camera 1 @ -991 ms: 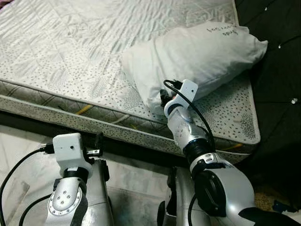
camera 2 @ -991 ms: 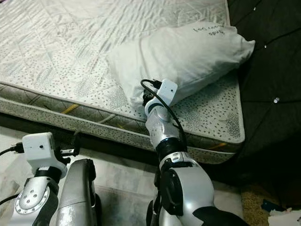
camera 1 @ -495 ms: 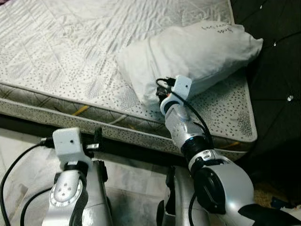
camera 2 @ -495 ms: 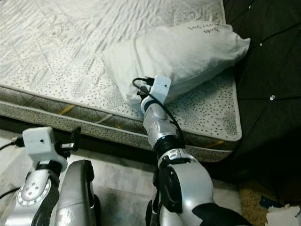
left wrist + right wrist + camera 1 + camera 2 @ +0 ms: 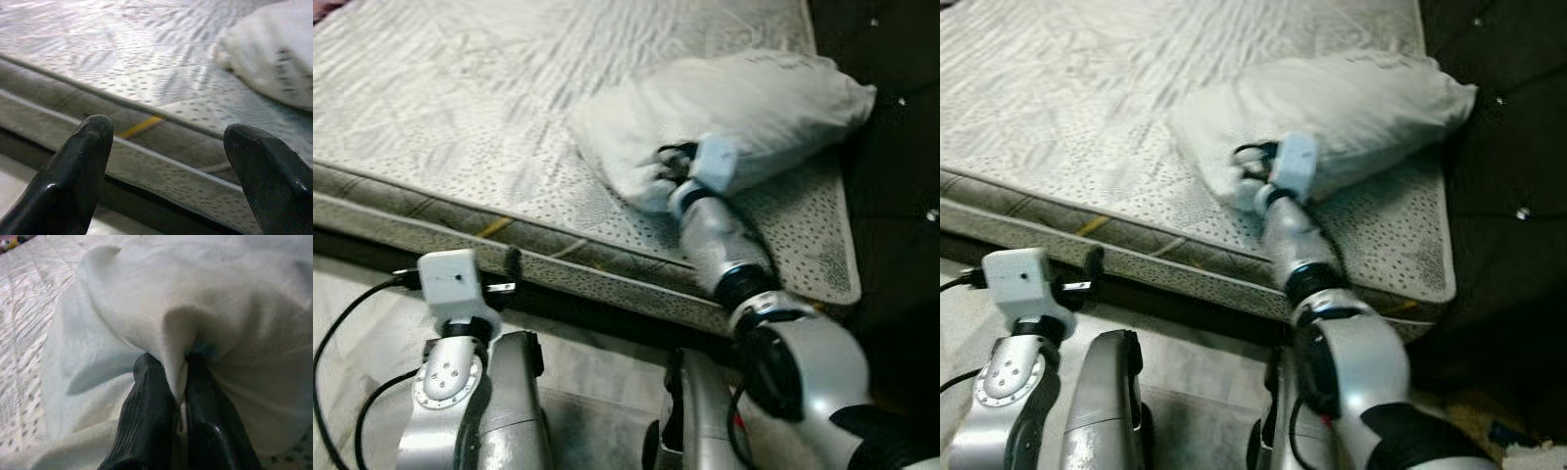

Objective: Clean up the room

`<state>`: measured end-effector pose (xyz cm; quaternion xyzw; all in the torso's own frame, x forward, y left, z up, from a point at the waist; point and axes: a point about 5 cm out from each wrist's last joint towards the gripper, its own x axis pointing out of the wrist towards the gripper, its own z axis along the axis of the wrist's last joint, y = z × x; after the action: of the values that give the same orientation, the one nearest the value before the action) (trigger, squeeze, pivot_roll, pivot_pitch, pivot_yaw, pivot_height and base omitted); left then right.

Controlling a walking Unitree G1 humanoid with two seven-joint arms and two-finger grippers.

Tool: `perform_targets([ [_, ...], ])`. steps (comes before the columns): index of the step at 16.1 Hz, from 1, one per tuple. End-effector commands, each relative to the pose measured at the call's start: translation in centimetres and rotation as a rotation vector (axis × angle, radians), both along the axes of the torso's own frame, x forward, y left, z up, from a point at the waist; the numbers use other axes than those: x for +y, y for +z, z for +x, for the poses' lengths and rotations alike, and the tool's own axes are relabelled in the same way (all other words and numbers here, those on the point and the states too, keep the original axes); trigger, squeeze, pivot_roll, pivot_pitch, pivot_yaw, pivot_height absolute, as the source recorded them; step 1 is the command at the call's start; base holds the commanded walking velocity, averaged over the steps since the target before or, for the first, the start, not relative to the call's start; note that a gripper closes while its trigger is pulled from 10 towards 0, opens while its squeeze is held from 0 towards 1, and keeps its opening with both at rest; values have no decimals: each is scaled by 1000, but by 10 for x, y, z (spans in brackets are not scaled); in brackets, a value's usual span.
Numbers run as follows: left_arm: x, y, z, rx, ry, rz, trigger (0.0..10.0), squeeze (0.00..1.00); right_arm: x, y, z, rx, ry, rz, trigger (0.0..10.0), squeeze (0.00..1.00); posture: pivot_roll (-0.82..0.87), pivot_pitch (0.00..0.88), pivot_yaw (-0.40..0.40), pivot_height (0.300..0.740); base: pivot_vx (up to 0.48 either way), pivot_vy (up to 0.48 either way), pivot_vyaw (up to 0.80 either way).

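Observation:
A white pillow [image 5: 744, 108] lies on the bare mattress [image 5: 460, 108], near its right end. My right gripper [image 5: 177, 382] is shut on a fold of the pillow's cloth at its near corner [image 5: 651, 181]; the fabric bunches up between the two black fingers [image 5: 151, 406]. My right arm [image 5: 724, 245] reaches over the mattress edge to that corner. My left gripper [image 5: 166, 161] is open and holds nothing. It hovers low in front of the mattress side, its wrist camera [image 5: 450, 279] just below the bed's edge.
The mattress side [image 5: 558, 264] with its piped seam runs across in front of me. A dark tufted headboard [image 5: 901, 147] stands to the right of the bed. Pale floor [image 5: 352, 323] lies below the mattress on the left.
My right gripper has risen a little with the pillow corner in it, bunching the cloth. The camera has shifted as well. The left arm stays low.

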<state>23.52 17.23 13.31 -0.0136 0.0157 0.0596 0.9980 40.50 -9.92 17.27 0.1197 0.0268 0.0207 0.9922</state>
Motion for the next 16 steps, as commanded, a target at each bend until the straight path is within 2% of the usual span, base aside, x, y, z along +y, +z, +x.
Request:
perform_targets([
  [1,-2,-2,1,4,-18,8,10000,0,-43,31,10,-96,-120,-17,0,0,247,57,-82,554,0,0,0],
  [2,-4,-2,4,-1,-28,9,10000,0,-71,39,11,-114,-186,-40,0,0,235,36,-74,554,0,0,0],
  [5,-5,-1,12,-14,-34,10,10000,0,-131,58,5,-145,-322,-105,0,0,219,12,-68,554,0,0,0],
  [6,-5,-1,13,-17,-34,9,10000,0,-141,62,4,-151,-343,-122,0,0,219,12,-68,554,0,0,0],
  [8,-4,-4,18,-23,-39,8,10000,0,-177,69,-7,-160,-419,-187,0,0,184,0,-50,554,0,0,0],
  [10,-8,-4,22,-29,-51,5,10000,0,-202,67,-16,-140,-475,-233,0,0,172,0,-40,554,0,0,0],
  [11,-9,-4,25,-33,-59,5,10000,0,-222,65,-26,-111,-535,-265,0,0,162,0,-35,554,0,0,0],
  [12,-9,-4,26,-35,-60,5,10000,0,-234,63,-32,-87,-576,-298,0,0,162,0,-35,554,0,0,0],
  [14,-9,-5,26,-35,-61,6,10000,0,-252,59,-42,-29,-643,-350,0,0,148,0,-32,554,0,0,0],
  [15,-9,-7,26,-35,-60,6,10000,0,-266,51,-52,32,-684,-422,0,0,143,0,-38,554,0,0,0],
  [16,-9,-7,26,-35,-59,5,10000,0,-269,48,-55,45,-688,-444,0,0,141,0,-39,554,0,0,0],
])
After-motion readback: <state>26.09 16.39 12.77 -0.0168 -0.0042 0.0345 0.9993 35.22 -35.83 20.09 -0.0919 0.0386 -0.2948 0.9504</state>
